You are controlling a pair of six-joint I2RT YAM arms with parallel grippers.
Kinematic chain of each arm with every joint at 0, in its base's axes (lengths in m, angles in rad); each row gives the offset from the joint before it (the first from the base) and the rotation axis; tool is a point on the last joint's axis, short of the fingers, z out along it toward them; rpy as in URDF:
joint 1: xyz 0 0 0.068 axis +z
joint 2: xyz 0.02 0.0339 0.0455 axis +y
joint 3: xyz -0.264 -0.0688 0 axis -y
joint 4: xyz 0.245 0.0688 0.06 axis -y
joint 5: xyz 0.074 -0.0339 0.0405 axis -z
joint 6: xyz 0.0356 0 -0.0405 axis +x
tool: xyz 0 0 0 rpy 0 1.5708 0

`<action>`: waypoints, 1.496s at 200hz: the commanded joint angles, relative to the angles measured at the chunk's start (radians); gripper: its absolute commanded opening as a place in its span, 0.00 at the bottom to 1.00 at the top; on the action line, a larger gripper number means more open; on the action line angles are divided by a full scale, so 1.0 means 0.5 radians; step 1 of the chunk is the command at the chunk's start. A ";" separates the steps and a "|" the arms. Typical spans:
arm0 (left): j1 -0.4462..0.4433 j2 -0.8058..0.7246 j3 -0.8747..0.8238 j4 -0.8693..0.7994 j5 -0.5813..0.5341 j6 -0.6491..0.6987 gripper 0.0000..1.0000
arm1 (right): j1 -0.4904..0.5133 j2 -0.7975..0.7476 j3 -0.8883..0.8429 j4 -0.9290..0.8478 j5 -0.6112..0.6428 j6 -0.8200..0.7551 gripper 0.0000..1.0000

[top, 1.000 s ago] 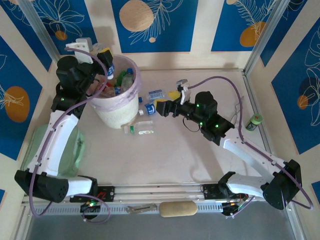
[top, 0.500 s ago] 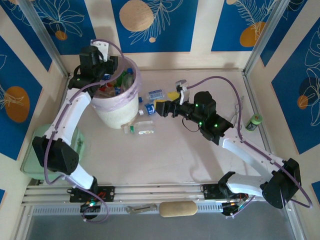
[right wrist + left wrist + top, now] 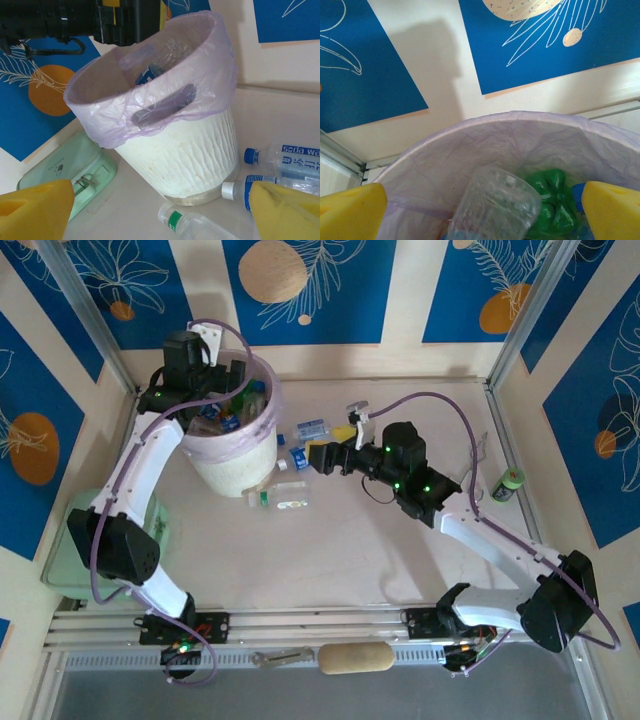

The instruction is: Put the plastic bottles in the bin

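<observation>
Left arm (image 3: 140, 465): stretched forward, wrist over the bin's rim.
Right arm (image 3: 500, 540): reaching left, high over the table (image 3: 330, 550).
Bin (image 3: 235, 468): upright, far left.
Left gripper (image 3: 228, 390): jaws wide, empty, above the bin.
Right gripper (image 3: 318, 455): jaws wide, empty.
Bottles (image 3: 290, 502): some in the bin, several lying just beside it.

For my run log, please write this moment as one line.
left gripper: open over bin | clear bottle: inside bin | right gripper: open, near loose bottles
</observation>
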 commanded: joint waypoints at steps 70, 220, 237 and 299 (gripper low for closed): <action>-0.012 -0.616 -0.448 0.201 0.658 -0.591 1.00 | -0.068 0.438 0.281 -0.405 -0.446 -0.517 0.92; 0.029 -0.858 -1.037 0.421 0.947 -0.918 1.00 | 0.045 1.477 0.888 -0.910 -0.665 -1.200 0.92; 0.035 -0.861 -1.043 0.429 0.960 -0.921 1.00 | 0.056 1.585 0.979 -0.952 -0.662 -1.232 0.93; 0.059 -0.885 -1.084 0.403 0.978 -0.911 1.00 | 0.111 1.788 1.135 -1.031 -0.533 -1.330 0.93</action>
